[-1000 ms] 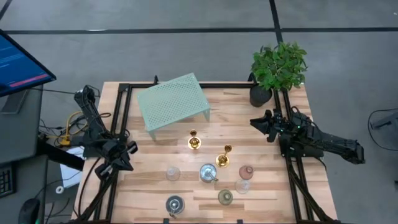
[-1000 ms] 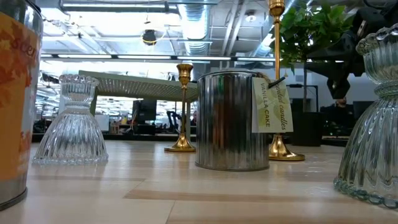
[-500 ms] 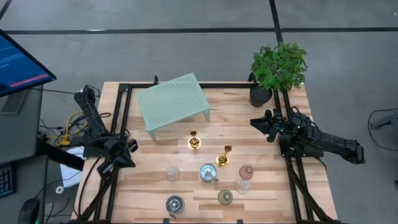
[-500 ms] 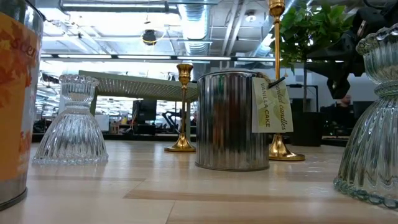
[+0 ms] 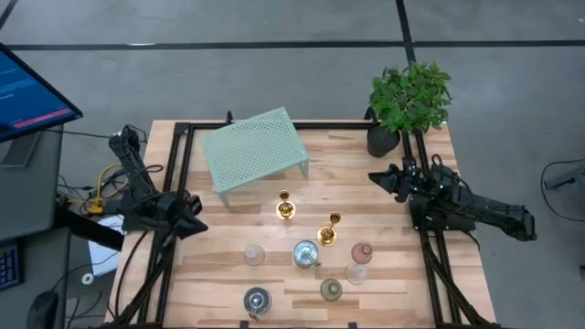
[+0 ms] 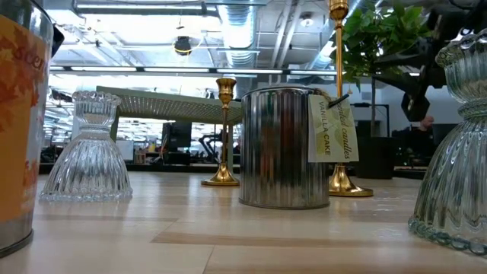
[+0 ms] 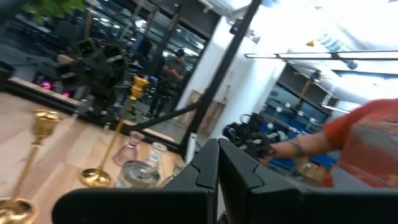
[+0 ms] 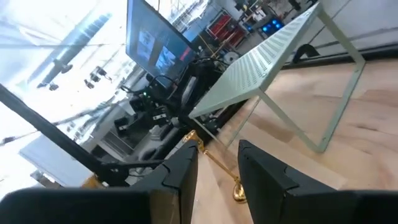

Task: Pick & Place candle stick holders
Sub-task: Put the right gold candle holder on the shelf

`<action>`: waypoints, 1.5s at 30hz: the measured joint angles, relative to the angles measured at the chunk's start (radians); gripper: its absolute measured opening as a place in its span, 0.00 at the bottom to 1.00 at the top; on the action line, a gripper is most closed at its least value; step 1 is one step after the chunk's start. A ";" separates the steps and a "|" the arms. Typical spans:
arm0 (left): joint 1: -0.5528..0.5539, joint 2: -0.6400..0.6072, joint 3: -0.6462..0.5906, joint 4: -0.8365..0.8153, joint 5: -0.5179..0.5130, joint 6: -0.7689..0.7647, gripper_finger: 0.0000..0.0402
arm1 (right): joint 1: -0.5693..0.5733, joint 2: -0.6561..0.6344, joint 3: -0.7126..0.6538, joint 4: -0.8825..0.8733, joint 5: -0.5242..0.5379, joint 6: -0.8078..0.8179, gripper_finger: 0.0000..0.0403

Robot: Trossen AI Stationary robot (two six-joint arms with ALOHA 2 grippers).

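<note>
Wooden slats form the table (image 5: pixel 228 274), with a mint-green rack (image 5: pixel 253 150) at the back and a potted plant (image 5: pixel 408 98) in the far right corner. Candle stick holders cluster near the front centre — a short gold candlestick (image 5: pixel 285 207), a tall gold candlestick (image 5: pixel 327 232), a silvery tin (image 5: pixel 305 253) and glass cups. The left gripper (image 5: pixel 195 216) hovers at the left edge, fingers closed and empty. The right gripper (image 5: pixel 379 178) hovers near the plant, fingers partly apart, holding nothing. Risk — the holders stand close together, so a descending finger could topple the slim candlesticks.
</note>
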 joint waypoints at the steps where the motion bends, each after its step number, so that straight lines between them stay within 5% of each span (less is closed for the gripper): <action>1: 0.000 0.000 0.000 0.000 -0.011 0.000 0.02 | 0.000 0.000 0.000 0.006 -0.005 0.032 0.26; 10: 0.000 0.000 0.000 0.000 -0.089 0.016 0.02 | 0.006 0.000 0.003 0.388 0.014 -0.071 0.26; 17: 0.000 0.000 0.000 0.001 -0.096 0.017 0.02 | 0.030 0.004 0.024 0.397 -0.049 0.007 0.26; 22: 0.000 0.000 0.000 0.004 -0.096 0.003 0.02 | 0.096 0.111 0.239 0.039 -0.143 -0.136 0.25; 28: 0.000 0.000 0.000 0.007 -0.096 0.000 0.02 | 0.232 0.359 0.524 -0.498 -0.124 -0.359 0.23; 32: 0.000 0.000 0.000 0.007 -0.096 0.000 0.02 | 0.344 0.476 0.610 -0.683 -0.053 -0.465 0.23; 39: 0.000 0.000 0.000 0.007 -0.127 0.000 0.02 | 0.529 0.613 0.601 -0.667 0.027 -0.529 0.24; 45: 0.000 0.000 0.000 0.006 -0.179 0.008 0.02 | 0.601 0.729 0.600 -0.539 0.048 -0.525 0.38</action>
